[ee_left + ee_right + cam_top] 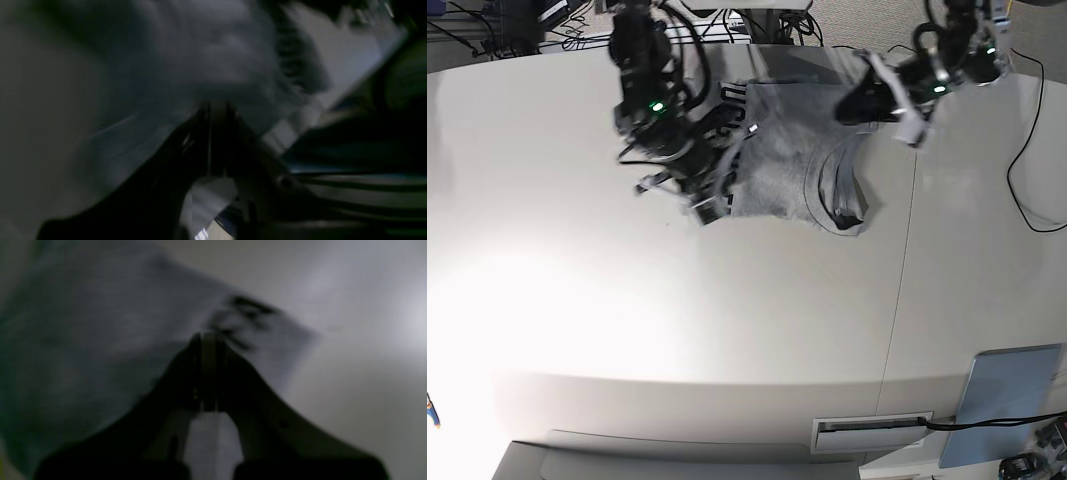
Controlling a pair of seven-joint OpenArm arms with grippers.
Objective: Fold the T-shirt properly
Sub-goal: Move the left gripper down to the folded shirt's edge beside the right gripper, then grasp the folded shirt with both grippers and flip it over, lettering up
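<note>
T-shirt [777, 165], heather grey, bunched at far edge of white table [677, 320], near middle of that edge. Ribbed crew neck [837, 195] toward the table's right side in the base view, black lettering [732, 95] at the opposite end; long axis roughly parallel to far edge. Right gripper [710, 200] at lettered end, jaws pressed together, wrist view blurred but grey cloth meets fingertips, apparently pinched. Left gripper [864, 100] at far-right part of cloth, jaws likewise closed, fabric seemingly caught; blur prevents certainty. Judged mid-fold: cloth spanning between both arms, one at each end; neck end nearer left arm. Next move likely depends on keeping both ends level.
</note>
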